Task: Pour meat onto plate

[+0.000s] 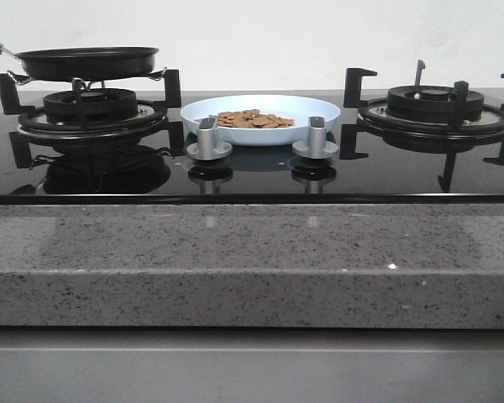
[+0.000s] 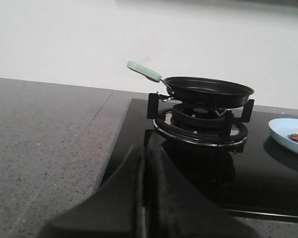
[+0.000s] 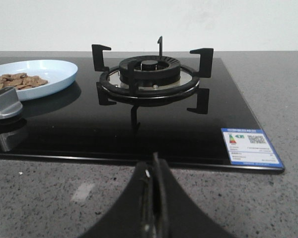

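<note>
The pale-blue plate (image 1: 307,113) sits on the black glass hob between the two burners, behind the two silver knobs. The meat (image 1: 252,119), a heap of small reddish-brown pieces, lies on it. The plate also shows in the left wrist view (image 2: 284,130) and the right wrist view (image 3: 57,74), with meat (image 3: 17,80) on it. The black frying pan (image 1: 88,61) rests on the left burner, its pale-green handle (image 2: 144,72) pointing left; no meat shows in it. My left gripper (image 2: 145,151) is shut and empty, over the hob's left front edge. My right gripper (image 3: 154,161) is shut and empty, over the counter in front of the right burner. Neither arm shows in the front view.
The right burner (image 1: 435,109) with black pan supports stands bare. Two silver knobs (image 1: 208,138) (image 1: 316,137) stand in front of the plate. A grey speckled stone counter (image 1: 252,252) runs along the front. A blue label (image 3: 251,146) is on the hob's right front corner.
</note>
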Robot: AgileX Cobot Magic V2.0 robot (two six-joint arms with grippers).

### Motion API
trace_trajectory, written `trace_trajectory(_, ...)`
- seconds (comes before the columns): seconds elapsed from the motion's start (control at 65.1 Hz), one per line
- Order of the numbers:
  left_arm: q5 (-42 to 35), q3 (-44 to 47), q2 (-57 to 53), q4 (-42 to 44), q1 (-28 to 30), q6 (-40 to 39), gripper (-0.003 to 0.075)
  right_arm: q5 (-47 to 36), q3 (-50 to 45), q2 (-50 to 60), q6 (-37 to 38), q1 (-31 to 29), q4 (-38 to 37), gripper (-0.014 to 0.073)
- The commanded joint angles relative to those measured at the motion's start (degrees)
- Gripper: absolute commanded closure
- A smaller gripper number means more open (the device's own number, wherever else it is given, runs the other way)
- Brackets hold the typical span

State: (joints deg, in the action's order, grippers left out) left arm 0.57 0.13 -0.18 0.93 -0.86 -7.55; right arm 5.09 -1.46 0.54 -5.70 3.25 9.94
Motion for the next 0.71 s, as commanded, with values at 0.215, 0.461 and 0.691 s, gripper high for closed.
trace_trajectory(0.215, -4.9, 0.4, -0.9, 0.1, -0.1, -0.2, 0.0741, -6.2, 0.3, 1.0, -0.1, 0.8, 0.2, 0.0664)
trace_trajectory(0.461, -4.9, 0.4, -0.9, 0.1, -0.1, -0.2, 0.0741, -6.0, 0.3, 1.0, -0.1, 0.8, -0.2, 0.0664)
trace_trajectory(0.691, -4.9, 0.4, -0.9, 0.1, -0.1, -0.2, 0.0741, -8.6, 0.3, 1.0, 4.4, 0.7, -6.2, 0.0664)
